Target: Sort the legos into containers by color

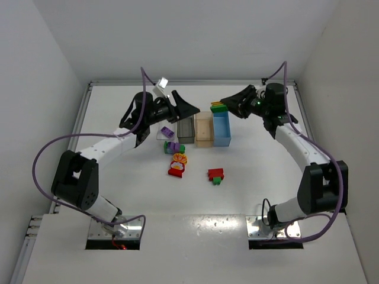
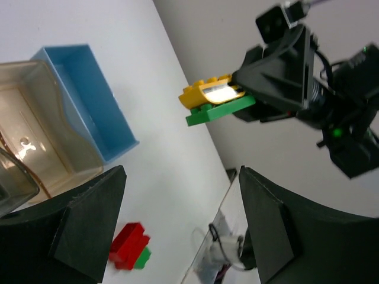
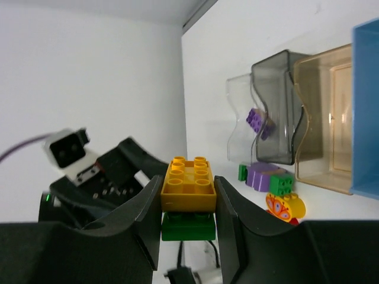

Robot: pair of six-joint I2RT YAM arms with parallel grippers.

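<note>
My right gripper (image 1: pixel 228 105) is shut on a yellow-orange brick (image 3: pixel 188 186) stacked on a green brick (image 3: pixel 188 226). It holds them in the air behind the bins, and the pair also shows in the left wrist view (image 2: pixel 216 97). My left gripper (image 1: pixel 180 106) is open and empty (image 2: pixel 180 225), facing the right one. The bins stand in a row: clear (image 1: pixel 163 135), smoky grey (image 1: pixel 186 129), tan (image 1: pixel 204 129), light blue (image 1: pixel 221 129). A purple brick (image 1: pixel 167 131) lies in the clear bin. Loose purple and green bricks (image 1: pixel 172 147), a yellow-orange piece (image 1: pixel 179 158), a red brick (image 1: pixel 176 170) and a red-and-green pair (image 1: pixel 216 174) lie in front.
White walls close in the table on three sides. The arm bases and their metal plates (image 1: pixel 115 231) sit at the near edge. Both arms' purple cables (image 1: pixel 41 154) loop at the sides.
</note>
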